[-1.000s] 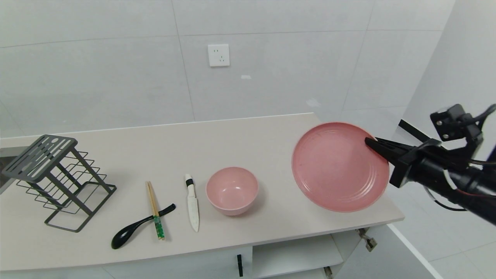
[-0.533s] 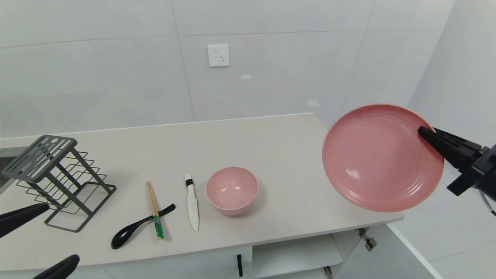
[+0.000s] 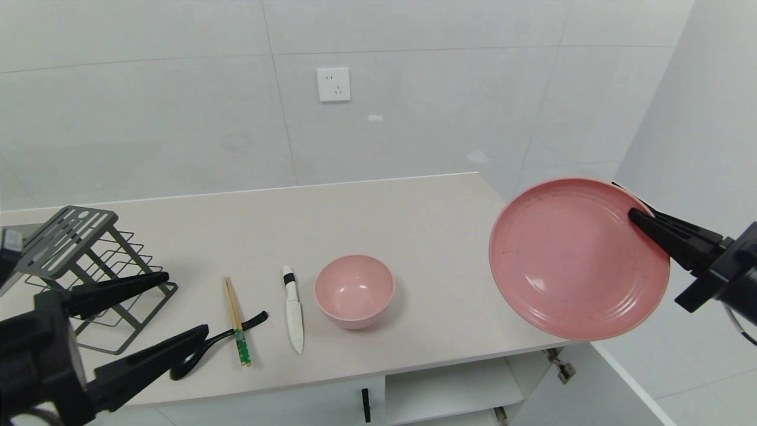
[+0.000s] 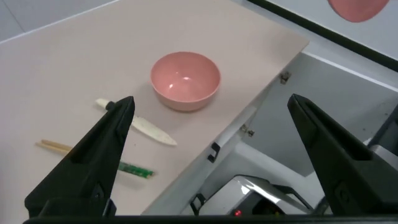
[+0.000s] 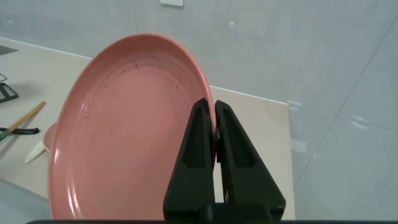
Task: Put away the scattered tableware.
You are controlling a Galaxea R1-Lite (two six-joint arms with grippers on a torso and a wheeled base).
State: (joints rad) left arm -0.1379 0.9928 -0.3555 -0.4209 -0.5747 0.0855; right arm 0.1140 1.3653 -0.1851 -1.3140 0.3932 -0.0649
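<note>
Off the right end of the counter (image 3: 384,219), in the air: pink plate (image 3: 576,257), held by the R gripper (image 3: 634,214). The jaws are closed on the rim, one finger per face (cf. right wrist view: R gripper (image 5: 213,107), plate (image 5: 124,143) edge btwn the fingers). A rim pinch is prob. the only workable hold, since a flat plate offers nothing else to grip. The plate is tilted steeply, eating face toward the head camera. This tilt likely suits edge-on entry into a wire slot. The rack stands at the counter's far left, well apart from the plate, so a carry across, or a hand-over, seems due.

L gripper (image 3: 184,302): fingers spread wide, nothing held. It hangs well above the counter at front left, just beside the rack. The wide opening prob. readies it either to take the plate or to pick up cutlery; cannot tell which. In the left wrist view the L gripper (image 4: 211,101) frames the counter's items.

On the counter, left to right:
- spoon (image 3: 253,323) and chopsticks (image 3: 233,307), crossed and touching
- knife (image 3: 293,310), lying flat
- bowl (image 3: 353,290), upright, mouth up

All lie loose and apart from the rack, so by judgement the task is at an early stage, w/ the plate as the item in hand.
</note>
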